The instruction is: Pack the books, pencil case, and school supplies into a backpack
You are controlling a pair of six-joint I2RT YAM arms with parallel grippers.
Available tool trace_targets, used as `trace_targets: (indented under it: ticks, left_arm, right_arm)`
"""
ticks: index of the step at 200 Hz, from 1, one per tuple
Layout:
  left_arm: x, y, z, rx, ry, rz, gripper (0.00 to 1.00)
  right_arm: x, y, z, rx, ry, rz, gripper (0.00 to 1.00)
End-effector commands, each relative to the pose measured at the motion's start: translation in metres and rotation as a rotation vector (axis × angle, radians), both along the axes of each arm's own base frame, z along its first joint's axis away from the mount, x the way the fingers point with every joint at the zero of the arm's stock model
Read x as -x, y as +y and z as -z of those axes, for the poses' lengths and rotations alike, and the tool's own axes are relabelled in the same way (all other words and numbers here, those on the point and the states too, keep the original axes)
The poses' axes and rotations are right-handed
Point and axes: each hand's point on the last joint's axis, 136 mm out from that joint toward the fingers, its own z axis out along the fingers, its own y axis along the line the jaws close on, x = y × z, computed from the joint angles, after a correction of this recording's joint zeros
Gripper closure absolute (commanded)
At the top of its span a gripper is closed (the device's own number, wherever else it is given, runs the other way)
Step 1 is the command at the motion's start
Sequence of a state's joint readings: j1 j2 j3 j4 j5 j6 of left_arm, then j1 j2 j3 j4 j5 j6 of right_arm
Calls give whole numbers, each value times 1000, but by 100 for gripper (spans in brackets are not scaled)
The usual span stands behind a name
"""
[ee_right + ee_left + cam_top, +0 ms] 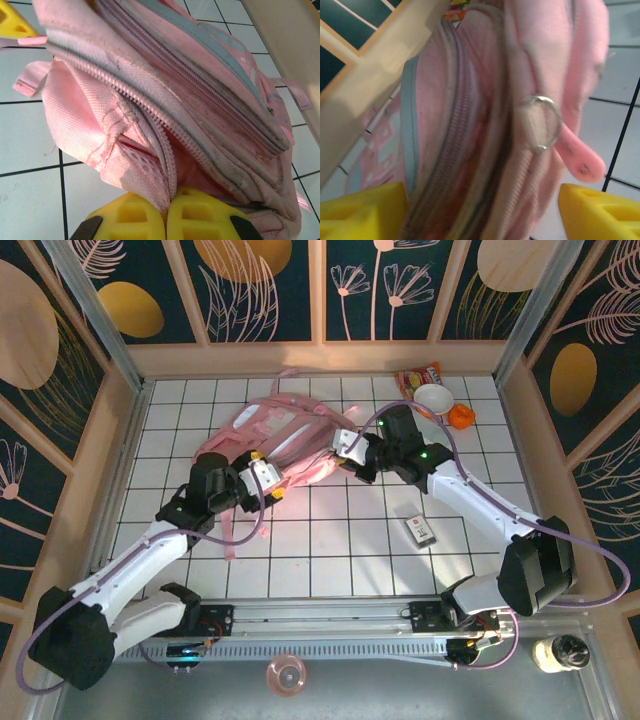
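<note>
The pink backpack [285,435] is found at the far middle of the tabletop [340,540]. Its zip edge [150,115] is pinched in the clenched right gripper [167,205], apparently to hold the mouth up. The left gripper [480,220] is spread wide astride the zip pull [580,162], with nothing grasped.

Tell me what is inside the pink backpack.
Through the parted zipper of the pink backpack, only reddish lining shows; anything deeper is covered by the fabric.
</note>
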State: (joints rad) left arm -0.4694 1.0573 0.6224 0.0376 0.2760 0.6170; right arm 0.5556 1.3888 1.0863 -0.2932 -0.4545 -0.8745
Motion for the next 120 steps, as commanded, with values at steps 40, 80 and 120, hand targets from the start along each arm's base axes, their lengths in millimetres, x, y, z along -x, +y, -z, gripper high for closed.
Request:
trace_targets:
  ticks: [40,80,120]
  left_arm:
    - [3,-34,-18,208,148,104,100]
    - [5,-52,-19,477,398,63,100]
    - [2,-60,-18,579,510,52,100]
  right_arm:
    - [-16,-15,-52,-163,-74,50,100]
    - [-35,-42,-58,-284,147,334,59]
    - [-25,-60,-78,-420,371,684,53]
